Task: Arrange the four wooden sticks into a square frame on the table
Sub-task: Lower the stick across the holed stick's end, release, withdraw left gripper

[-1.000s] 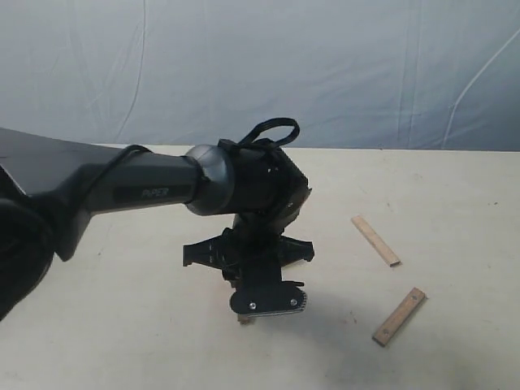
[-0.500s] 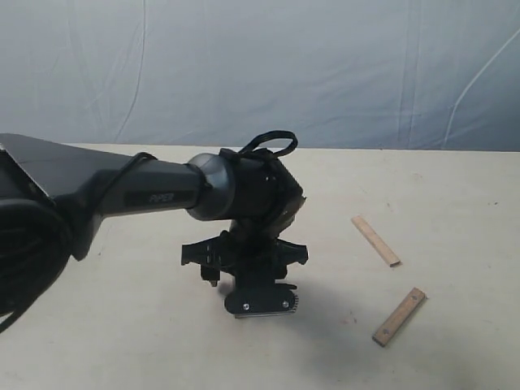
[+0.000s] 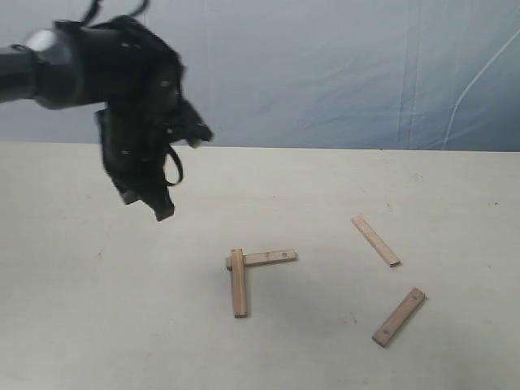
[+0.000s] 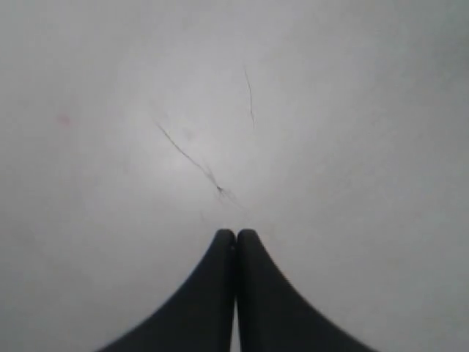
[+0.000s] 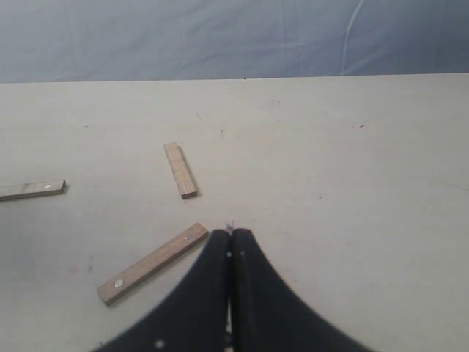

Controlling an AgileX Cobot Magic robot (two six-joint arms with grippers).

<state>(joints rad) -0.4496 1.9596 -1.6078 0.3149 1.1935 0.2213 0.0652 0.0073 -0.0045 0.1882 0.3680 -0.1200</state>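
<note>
Two wooden sticks lie joined as an L on the table [image 3: 97, 325]: one [image 3: 237, 283] runs toward the front edge, the other [image 3: 269, 257] runs rightward from its far end. Two more lie loose to the right, stick [image 3: 375, 240] and stick [image 3: 399, 316]. My left gripper [image 3: 160, 208] hangs blurred, high at the upper left, away from all the sticks. In the left wrist view it [image 4: 235, 234] is shut and empty over the bare pale surface. My right gripper [image 5: 231, 233] is shut and empty too, its tips well above the table. The loose sticks lie below it.
A blue-grey cloth backdrop [image 3: 341, 65] hangs behind the table's far edge. The end of the L's rightward stick [image 5: 31, 190] shows at the edge of the right wrist view. The right arm is out of the exterior view.
My left arm has lifted off the table centre and swung up and to the left. Two sticks it was covering now show as an L.
</note>
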